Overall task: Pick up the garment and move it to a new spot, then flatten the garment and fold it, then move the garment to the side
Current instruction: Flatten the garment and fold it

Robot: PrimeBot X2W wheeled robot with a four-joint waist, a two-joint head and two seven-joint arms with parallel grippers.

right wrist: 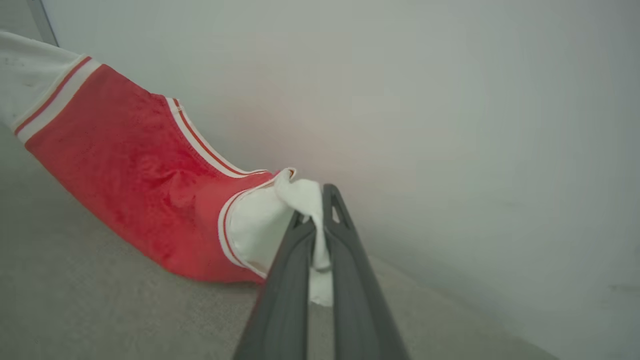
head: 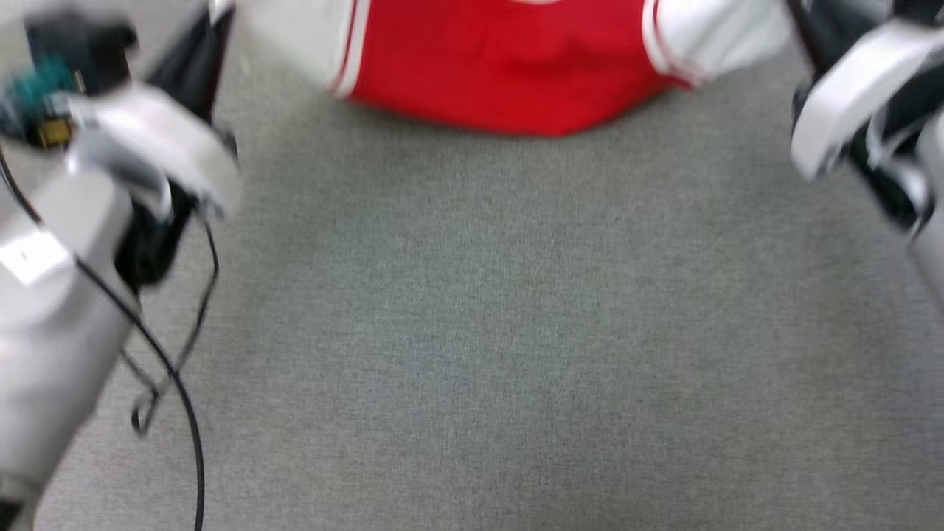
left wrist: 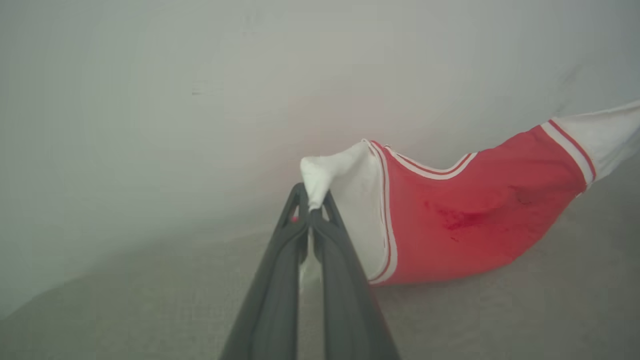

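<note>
Head view, twelve o'clock: bright red, white-sleeved jersey garment (head: 509, 74), sleeves pinched by left claw (left wrist: 312, 202) and right claw (right wrist: 317, 210); draw it taut, level.

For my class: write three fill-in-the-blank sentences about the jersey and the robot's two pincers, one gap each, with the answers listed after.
1. The left pincer is shut on a ____ sleeve of the garment.
2. The right pincer is shut on the other ____.
3. The garment's body is coloured ____.
Missing words: white; sleeve; red.
</note>
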